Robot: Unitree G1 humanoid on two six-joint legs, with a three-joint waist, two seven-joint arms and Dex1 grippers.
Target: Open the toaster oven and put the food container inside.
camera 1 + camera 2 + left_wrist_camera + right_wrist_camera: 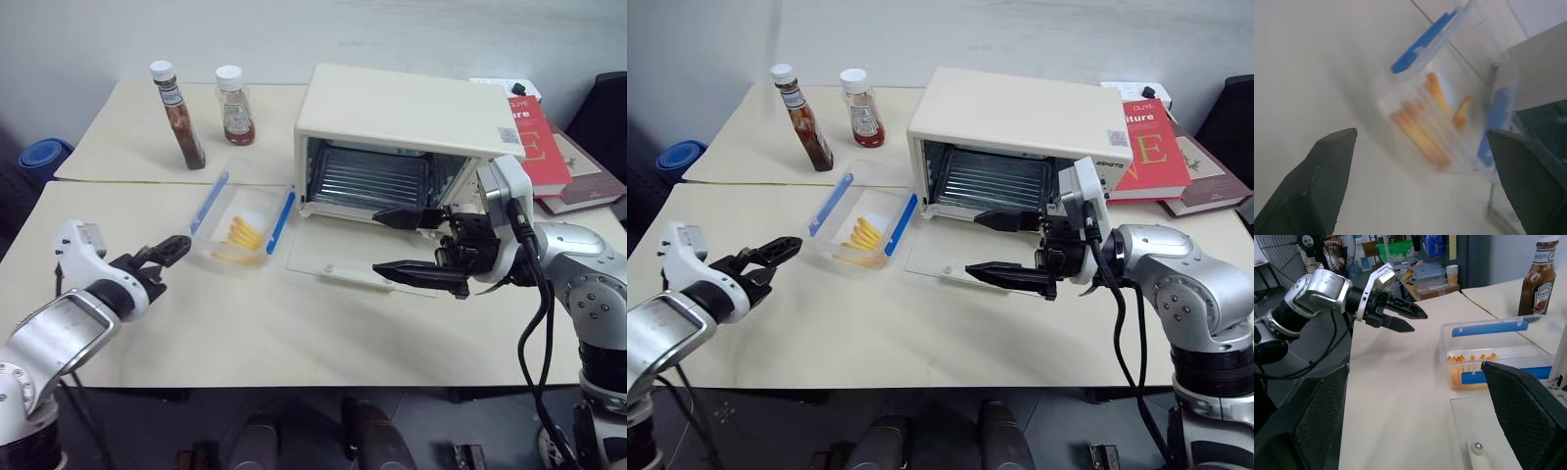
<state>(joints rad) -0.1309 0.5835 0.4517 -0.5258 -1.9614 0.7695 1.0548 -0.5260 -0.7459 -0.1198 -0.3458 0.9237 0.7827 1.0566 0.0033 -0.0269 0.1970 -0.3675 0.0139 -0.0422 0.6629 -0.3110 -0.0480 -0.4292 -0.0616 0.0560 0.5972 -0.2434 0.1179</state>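
The cream-white toaster oven (407, 113) stands at the back of the table. Its glass door (343, 259) lies dropped flat and the wire rack shows inside. Just left of the door sits the food container (243, 227), a clear box with blue side clips and yellow-orange sticks. My left gripper (168, 253) is open a short way left of the container, pointing at it with a gap between them. In the left wrist view the container (1440, 117) lies ahead between the spread fingers (1327, 171). My right gripper (377, 241) hovers open over the glass door, pointing left and holding nothing.
Two sauce bottles (179, 116) (234, 106) stand at the back left, behind the container. Red books (534, 137) lie right of the oven. A blue object (44, 157) sits off the table's left edge. Bare tabletop (294, 323) stretches toward the near edge.
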